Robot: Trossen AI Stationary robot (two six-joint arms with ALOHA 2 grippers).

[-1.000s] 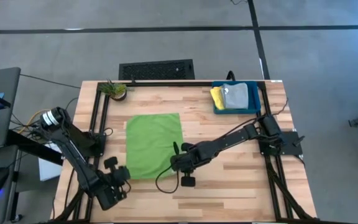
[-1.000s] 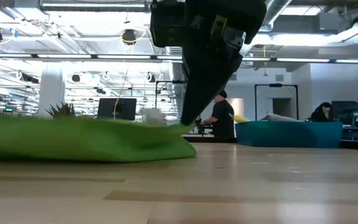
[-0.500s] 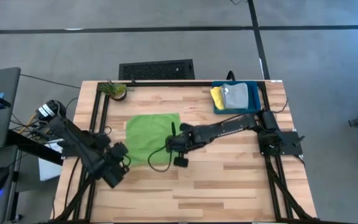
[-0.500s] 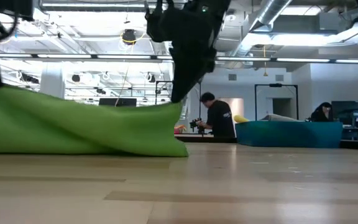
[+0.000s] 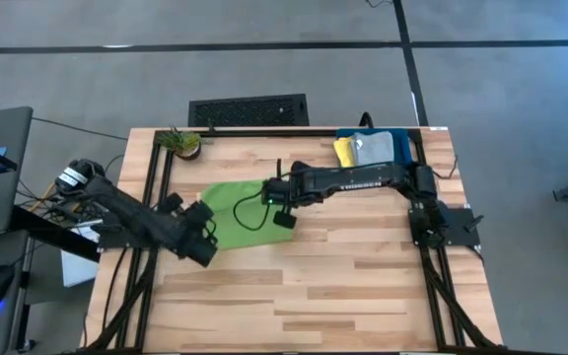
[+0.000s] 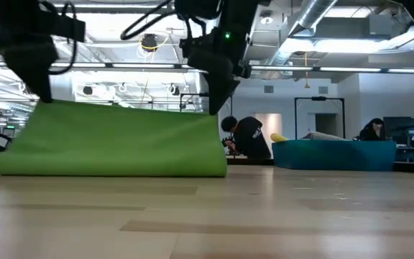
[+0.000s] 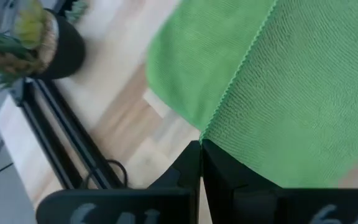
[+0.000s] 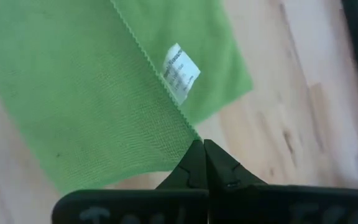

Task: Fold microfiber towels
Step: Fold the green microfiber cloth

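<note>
Lime green towel (image 5: 233,210) – on the wooden tabletop (image 5: 343,286), left of centre, partly doubled over. Low view: its near part stands as a raised sheet hung between the two arms, lower fold resting on the wood.

Left pincer (image 5: 205,219) – at the towel's left near corner, fingers pressed fully together on the hem. Left wrist view: the cloth edge runs straight into the closed fingertips (image 7: 199,149), with a second green layer lying flat on the wood beyond.

Right pincer (image 5: 269,189) – at the towel's right corner, arm stretched across from the tabletop's right side. Fingers likewise clamped flat on the hem; right wrist view shows the stitched edge ending at the closed tips (image 8: 199,148), and a white care label (image 8: 180,73) hanging off that edge just beyond.

The held edge spans from one pincer to the other, roughly level in the low view, and lies over the towel's own far half.

Farther back – small potted plant (image 5: 182,142) at the far left corner. Dark teal-blue bin (image 5: 402,148) at the far right corner, holding a yellow towel (image 5: 344,151) and a grey towel (image 5: 371,146), partly covered by the right arm.

Beyond the tabletop – people in the room, one in a dark top (image 6: 249,137).
</note>
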